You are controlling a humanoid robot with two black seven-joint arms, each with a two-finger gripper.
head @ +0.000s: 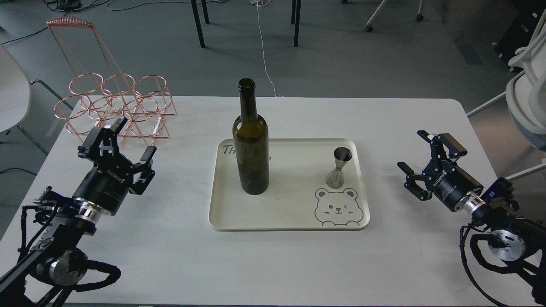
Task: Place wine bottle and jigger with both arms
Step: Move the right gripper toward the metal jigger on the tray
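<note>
A tall dark olive-green wine bottle (pixel 251 145) stands upright on the left half of a cream tray (pixel 290 213). The small steel jigger (pixel 339 167) stands upright on the tray's right side, just above a printed bear face. My left gripper (pixel 133 137) hovers over the table left of the tray, open, nothing between its fingers. My right gripper (pixel 413 150) is over the table right of the tray, also open and empty. Both grippers are well apart from the bottle and jigger.
A copper wire bottle rack (pixel 115 102) stands at the table's back left corner, just behind the left gripper. The white table (pixel 273 264) ends near the bottom of the view. Chairs and table legs stand on the floor beyond and to both sides.
</note>
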